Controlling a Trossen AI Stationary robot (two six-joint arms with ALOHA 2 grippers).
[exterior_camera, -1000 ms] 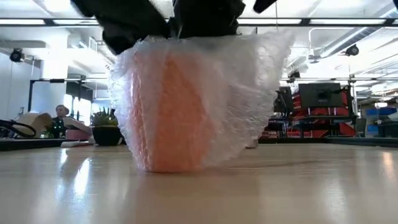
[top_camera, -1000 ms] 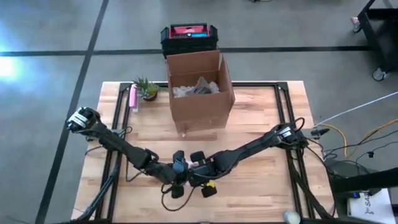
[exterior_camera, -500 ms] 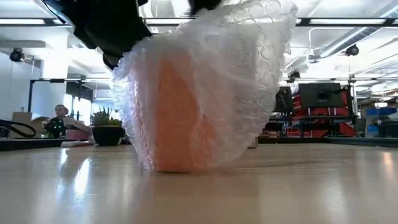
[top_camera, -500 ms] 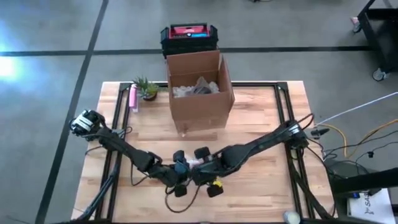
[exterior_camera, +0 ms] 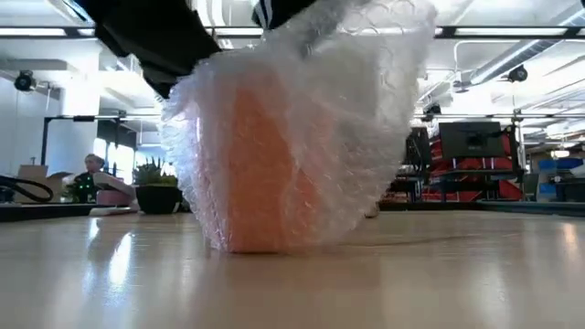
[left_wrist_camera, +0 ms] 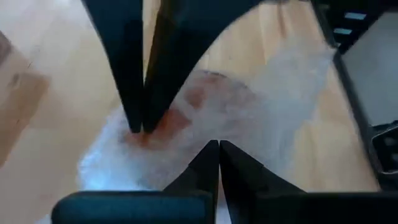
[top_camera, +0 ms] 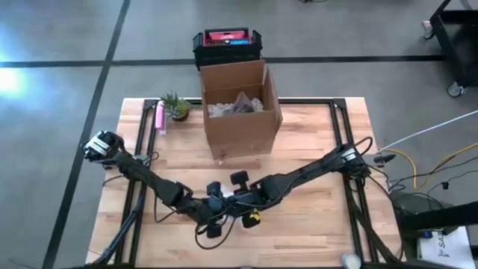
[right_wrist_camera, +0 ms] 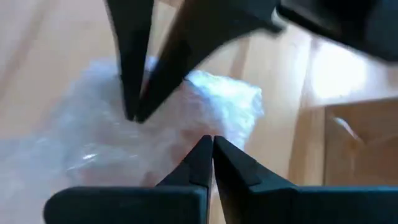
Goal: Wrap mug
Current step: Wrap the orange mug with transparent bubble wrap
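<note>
An orange mug (exterior_camera: 260,155) stands upright on the wooden table (top_camera: 314,134), near the front edge, under a sheet of clear bubble wrap (exterior_camera: 366,119) that drapes down to the tabletop around it. Both grippers meet right above it. My left gripper (left_wrist_camera: 217,148) comes from the table's left and my right gripper (right_wrist_camera: 211,144) from the right, their tips a few centimetres apart on the wrap over the mug's top. Both are shut on the wrap. In the high view the arms (top_camera: 228,202) hide the mug. My left gripper pinches the bubble wrap over the mug's top (left_wrist_camera: 205,134) between its two fingertips, slanting down from the table's left; how many layers cannot be told. My right gripper pinches the wrap on top of the mug (right_wrist_camera: 205,127), slanting down from the table's right. The wrap's right side (exterior_camera: 393,37) stands up above the mug.
An open cardboard box (top_camera: 239,112) with packing material stands at the table's far middle, a black and red case (top_camera: 226,41) behind it. A small potted plant (top_camera: 175,107) and a pink thing (top_camera: 159,117) sit at the far left. A person (exterior_camera: 90,169) sits far off in the room.
My right gripper has gone a little toward the table's near edge, then back toward the far edge and the left. The wrap's right side has been drawn up above the mug and now lies thicker over the mug's right half. The mug has stayed in place.
</note>
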